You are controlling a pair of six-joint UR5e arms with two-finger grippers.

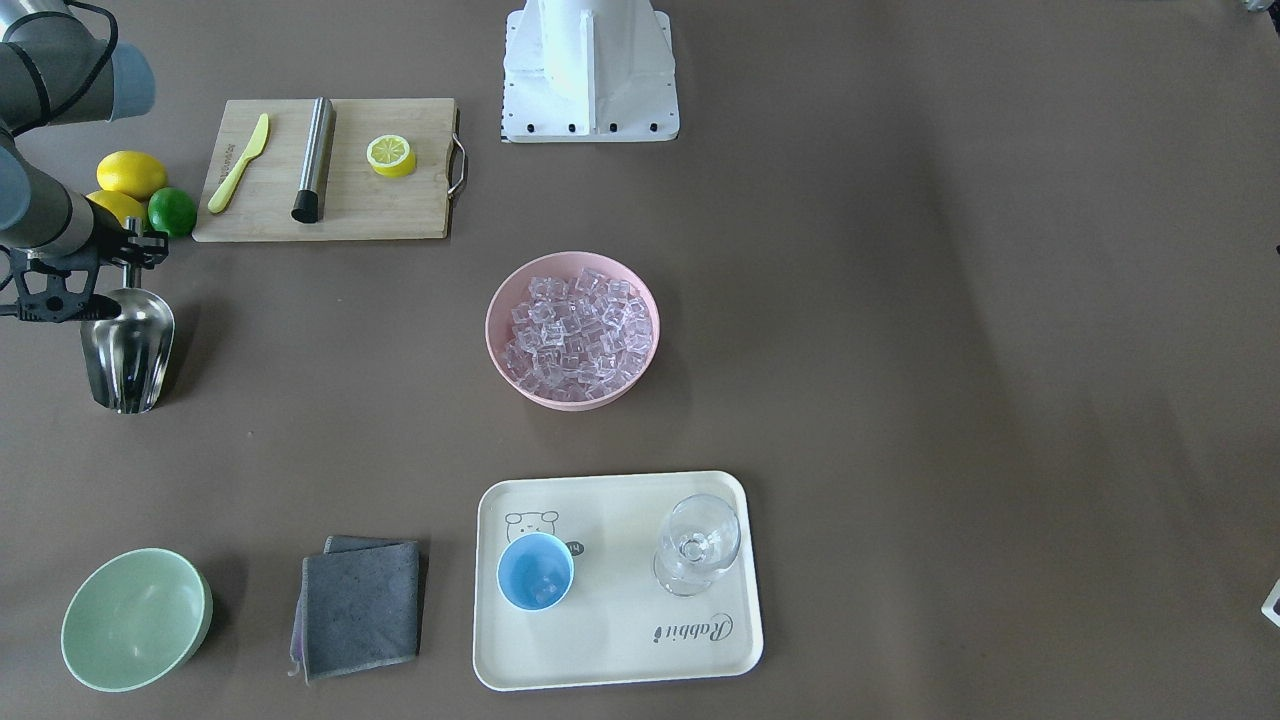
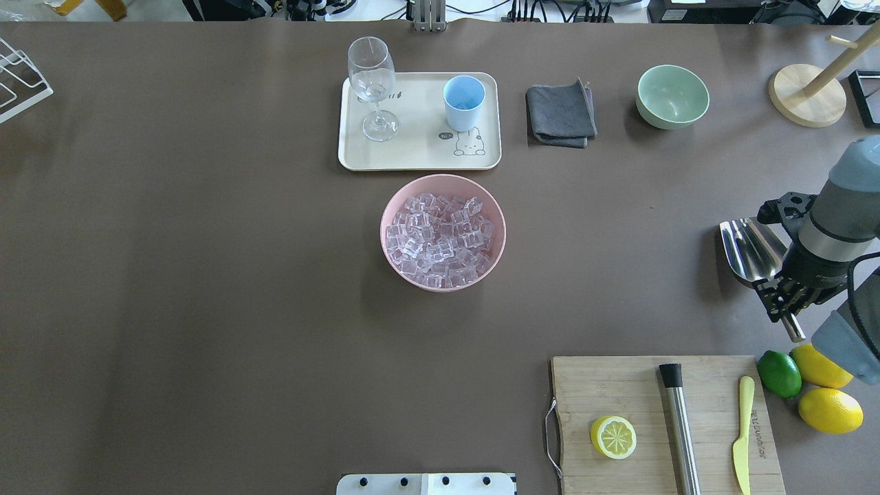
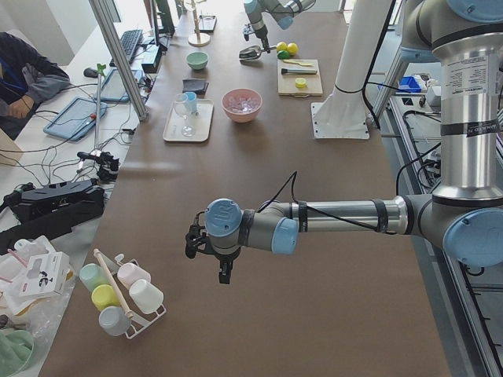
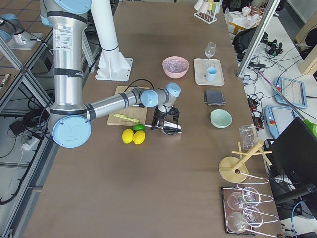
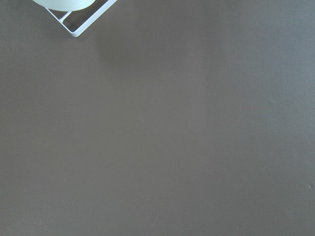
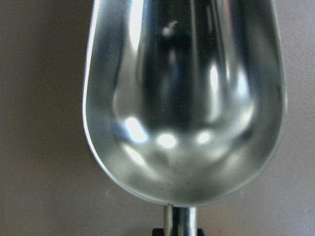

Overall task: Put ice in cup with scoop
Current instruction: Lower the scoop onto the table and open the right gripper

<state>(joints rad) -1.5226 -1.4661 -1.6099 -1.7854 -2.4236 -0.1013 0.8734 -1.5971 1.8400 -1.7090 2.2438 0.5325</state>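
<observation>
Your right tool (image 2: 782,297) pinches the scoop (image 2: 749,249) by its handle at the right of the worktop (image 2: 206,275), trough empty and facing up, ready to dig. The ice (image 2: 440,237) fills the pink bowl (image 2: 383,230) mid-worktop. The cup (image 2: 463,103) stands beyond it on the tray (image 2: 419,155), near a stemmed glass (image 2: 372,82) you must not clip. You cannot tell whether the left tool (image 3: 222,263) is spread.

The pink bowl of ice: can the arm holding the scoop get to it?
Likely yes: only bare table lies between the scoop in the right pincer and the pink bowl, open on top.

Brown table (image 2: 206,309), tiled floor (image 4: 15,213), cluttered desk (image 3: 78,118)
</observation>
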